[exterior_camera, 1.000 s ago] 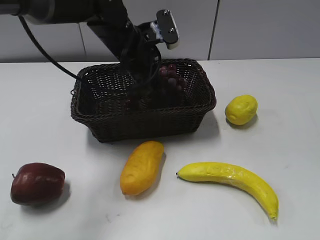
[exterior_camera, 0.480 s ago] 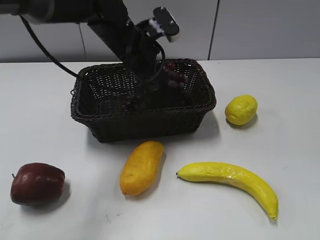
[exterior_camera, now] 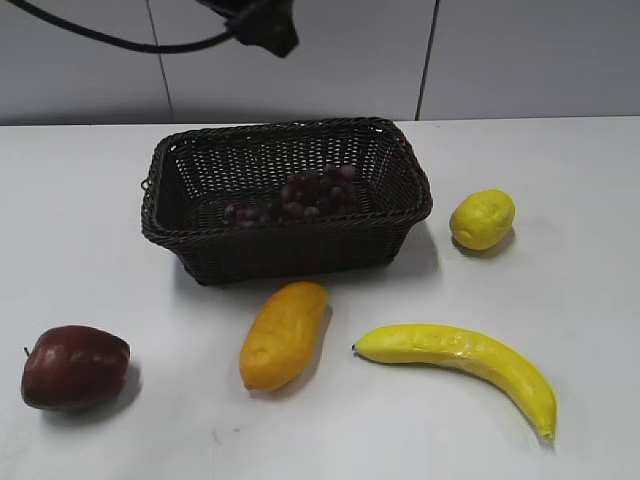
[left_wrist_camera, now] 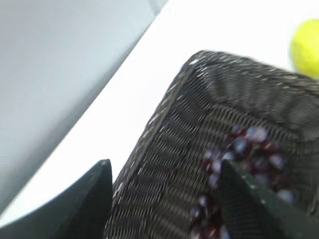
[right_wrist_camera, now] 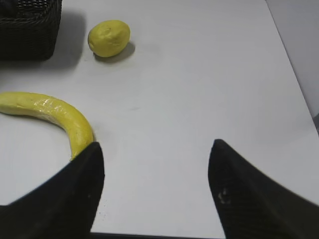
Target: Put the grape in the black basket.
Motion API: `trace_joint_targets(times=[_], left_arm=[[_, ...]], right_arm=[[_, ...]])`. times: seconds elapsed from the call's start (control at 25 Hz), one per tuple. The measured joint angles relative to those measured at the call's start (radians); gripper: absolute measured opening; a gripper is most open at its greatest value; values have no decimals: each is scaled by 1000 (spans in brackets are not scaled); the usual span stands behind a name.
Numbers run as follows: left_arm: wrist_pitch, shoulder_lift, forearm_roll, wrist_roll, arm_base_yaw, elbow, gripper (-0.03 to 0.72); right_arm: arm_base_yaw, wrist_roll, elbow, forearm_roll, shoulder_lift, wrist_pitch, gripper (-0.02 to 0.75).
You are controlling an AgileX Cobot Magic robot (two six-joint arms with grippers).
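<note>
The grape (exterior_camera: 300, 196), a bunch of small dark purple-red grapes, lies inside the black basket (exterior_camera: 290, 248) at the table's middle back. It also shows blurred in the left wrist view (left_wrist_camera: 244, 159), inside the basket (left_wrist_camera: 169, 164). My left gripper (left_wrist_camera: 164, 199) is open and empty, raised above the basket's back edge; only a dark part of it (exterior_camera: 262, 22) shows at the top of the exterior view. My right gripper (right_wrist_camera: 157, 174) is open and empty, high over bare table at the right, out of the exterior view.
A dark red apple (exterior_camera: 74, 366) lies front left. A yellow-orange mango (exterior_camera: 284, 333) lies before the basket. A banana (exterior_camera: 460, 360) lies front right, its tip beside my right gripper's left finger (right_wrist_camera: 75, 184) in the right wrist view. A lemon (exterior_camera: 482, 218) sits right of the basket.
My left gripper has let go of the grape and risen up out of the basket to the top of the view. The grape now lies in the basket.
</note>
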Motion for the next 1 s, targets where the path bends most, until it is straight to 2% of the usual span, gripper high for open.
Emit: trace_joint_targets(times=[0.28,0.48,0.64,0.8,0.92,1.0], left_arm=[[263,0,149,-347,177,-114,591],[292,0,159,-457,331,-122,588],[293,0,159,-497,456,-113,588],[293,-6,152,-504,565,-38,588],[292,-51,124,-505,611,91,588],[293,-109,124,-505,618,202,588]], right_arm=[[0,-1,0,0,0,0,500],[0,-1,0,0,0,0,500],[0,-1,0,0,0,0,500],[0,-1,0,0,0,0,500],[0,-1,0,0,0,0,500],[0,-1,0,0,0,0,500]])
